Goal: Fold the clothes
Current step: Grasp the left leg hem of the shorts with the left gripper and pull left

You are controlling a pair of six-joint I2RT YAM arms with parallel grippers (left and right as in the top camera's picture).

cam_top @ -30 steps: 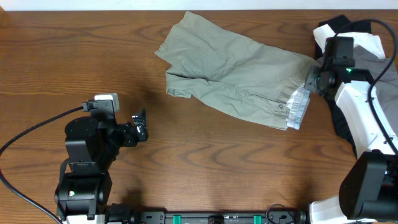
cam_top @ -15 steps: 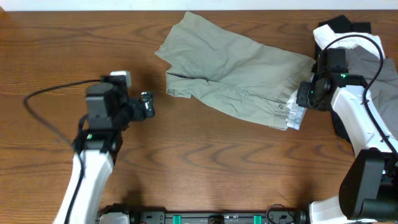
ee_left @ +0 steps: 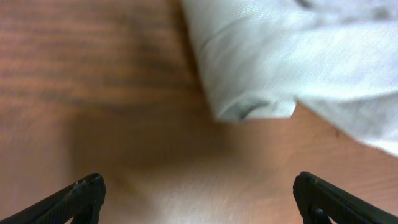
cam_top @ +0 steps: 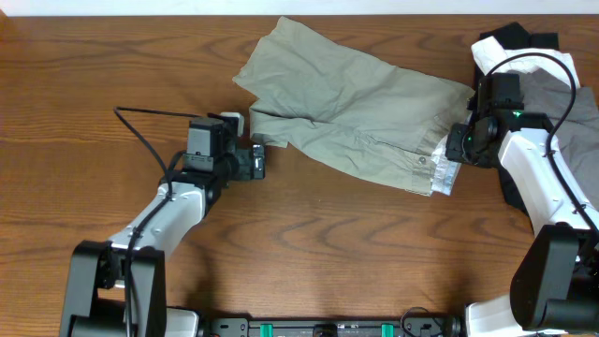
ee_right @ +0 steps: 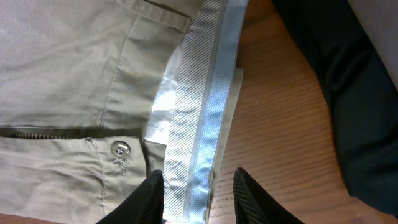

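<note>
Left fingers [ee_left: 84, 194] spread wide and empty, low over the surface [cam_top: 309, 234]. The shorts [cam_top: 356, 108] lie flat just ahead of them, a leg hem [ee_left: 255, 109] nearest. Right fingers [ee_right: 249, 196] sit part-way apart, straddling the waistband [ee_right: 199, 106] edge beside the button [ee_right: 120, 149]. Gripping or not, I cannot tell.

Dark brown wood-grain tabletop [cam_top: 309, 262] under soft, even light.
Its wavy grain runs left to right; a narrow pale strip [cam_top: 421, 6] borders the far edge.
</note>
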